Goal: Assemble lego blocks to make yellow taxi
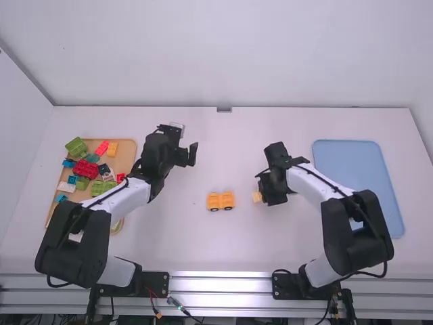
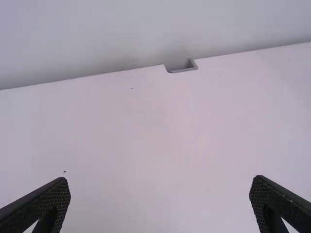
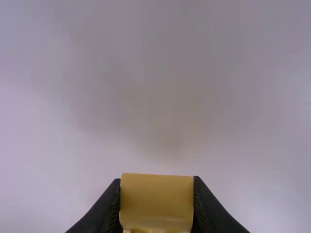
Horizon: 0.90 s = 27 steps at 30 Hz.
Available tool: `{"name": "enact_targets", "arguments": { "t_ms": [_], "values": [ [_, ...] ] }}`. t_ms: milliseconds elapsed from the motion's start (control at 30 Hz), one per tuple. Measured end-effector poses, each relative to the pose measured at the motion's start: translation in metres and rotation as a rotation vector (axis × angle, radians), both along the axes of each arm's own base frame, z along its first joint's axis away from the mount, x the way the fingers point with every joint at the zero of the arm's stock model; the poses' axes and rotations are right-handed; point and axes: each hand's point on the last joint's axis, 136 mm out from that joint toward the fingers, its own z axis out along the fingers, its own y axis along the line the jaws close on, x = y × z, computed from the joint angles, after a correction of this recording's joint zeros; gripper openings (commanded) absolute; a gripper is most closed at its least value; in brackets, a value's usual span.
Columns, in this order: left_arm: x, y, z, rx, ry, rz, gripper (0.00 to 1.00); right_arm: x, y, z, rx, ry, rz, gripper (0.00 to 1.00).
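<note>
My left gripper (image 1: pixel 192 155) stands open over the table right of the tray of blocks, its fingers wide apart with nothing between them in the left wrist view (image 2: pixel 160 204). My right gripper (image 1: pixel 260 192) is right of the middle, shut on a yellow block (image 1: pixel 257 197). In the right wrist view the gripper (image 3: pixel 156 204) has that yellow block (image 3: pixel 156 199) squeezed between both fingers. A yellow piece with dark wheels (image 1: pixel 220 201) sits on the table at the middle, left of the held block and apart from it.
At the left a tan tray (image 1: pixel 126 150) holds several loose blocks in red, green, blue, white and yellow, partly behind the left arm. A light blue tray (image 1: pixel 352 162) lies at the right behind the right arm. The wall runs along the table's far edge.
</note>
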Motion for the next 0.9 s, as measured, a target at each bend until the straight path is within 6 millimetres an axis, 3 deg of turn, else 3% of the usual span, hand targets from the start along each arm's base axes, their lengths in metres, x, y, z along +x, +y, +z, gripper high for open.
{"name": "enact_targets", "arguments": {
  "t_ms": [400, 633, 700, 833, 900],
  "values": [
    [-0.001, 0.000, -0.002, 0.002, 0.011, 0.000, 0.99, 0.003, 0.008, -0.026, 0.078, -0.077, -0.070, 0.00],
    [-0.001, 0.000, -0.003, 0.002, 0.012, 0.000, 0.99, 0.000, 0.007, -0.028, 0.086, -0.068, -0.088, 0.47],
    [-0.001, 0.000, -0.003, 0.002, 0.012, 0.000, 0.99, -0.001, 0.008, -0.028, 0.089, -0.066, -0.084, 0.71],
    [-0.002, 0.000, -0.003, 0.003, 0.014, 0.000, 0.99, -0.001, 0.009, -0.028, 0.093, -0.064, -0.085, 0.95],
    [-0.002, 0.000, -0.003, 0.003, 0.014, 0.000, 0.99, -0.001, 0.009, -0.028, 0.093, -0.064, -0.085, 0.99]
  ]
}}
